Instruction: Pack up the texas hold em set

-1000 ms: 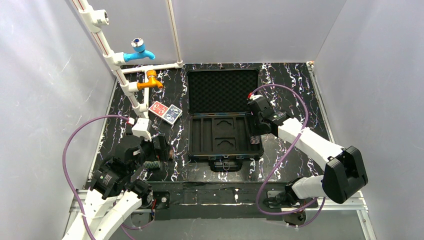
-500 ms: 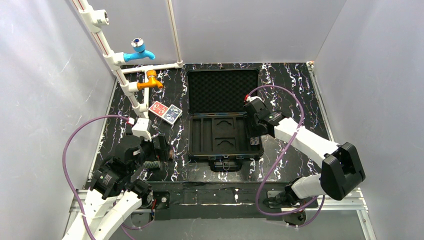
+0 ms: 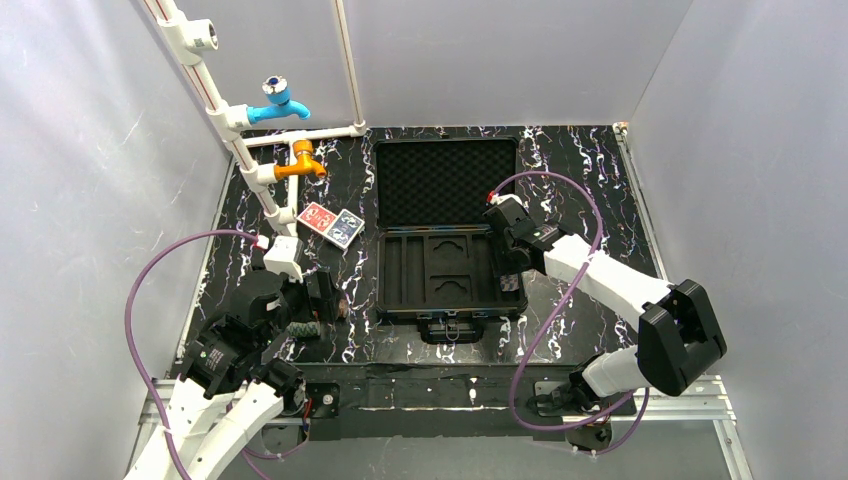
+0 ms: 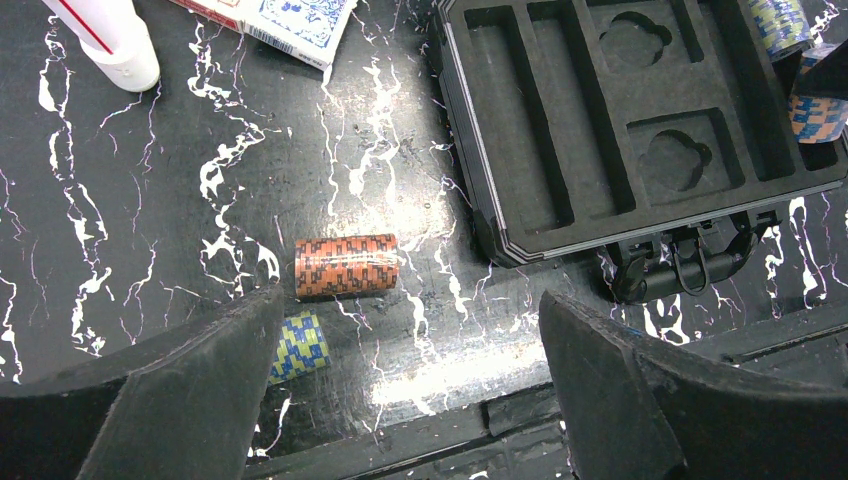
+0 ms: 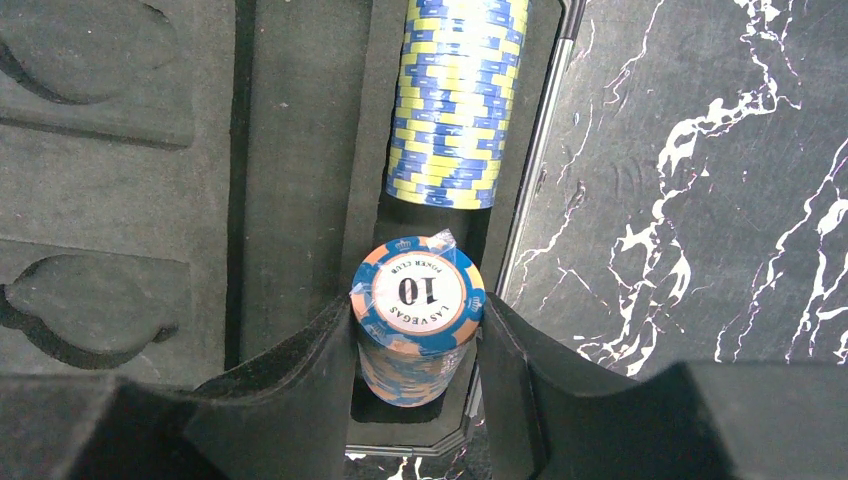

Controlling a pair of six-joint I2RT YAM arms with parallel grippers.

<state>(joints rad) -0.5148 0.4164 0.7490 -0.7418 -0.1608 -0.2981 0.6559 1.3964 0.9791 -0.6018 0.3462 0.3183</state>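
1. Orange-and-black chip roll [image 4: 346,265] lies on its side on the worktop [image 4: 120,200], just ahead of the left tool [image 4: 408,305]. That tool hangs wide open with nothing in it. Being round, the roll probably trundles off if one finger nudges it before the other arrives.
2. The blue-and-yellow roll [image 4: 300,345] sits right by that tool's left finger, half hidden. A careless go at the orange one could shove or pinch this one too.
3. The red deck [image 3: 317,217] and blue deck [image 3: 346,228] lie touching, near the white pipe foot [image 4: 115,45] and left of the case. Flat boxes on a hard top look awkward to grab. Fingers might just scrape them along into the pipe.
4. The black briefcase [image 4: 560,140] lies open with its card pockets and left slots empty, so most of the packing is yet to do.
5. The right tool [image 5: 415,335] is clamped on a blue-and-orange "10" roll [image 5: 417,300], low at the near end of the rightmost slot. It sits just in front of a second blue-and-yellow roll [image 5: 455,100] already lying there. I can't tell whether it touches the foam. If it's let go crooked, I reckon it wedges across the slot or rides up on its neighbour, and the lid won't shut.
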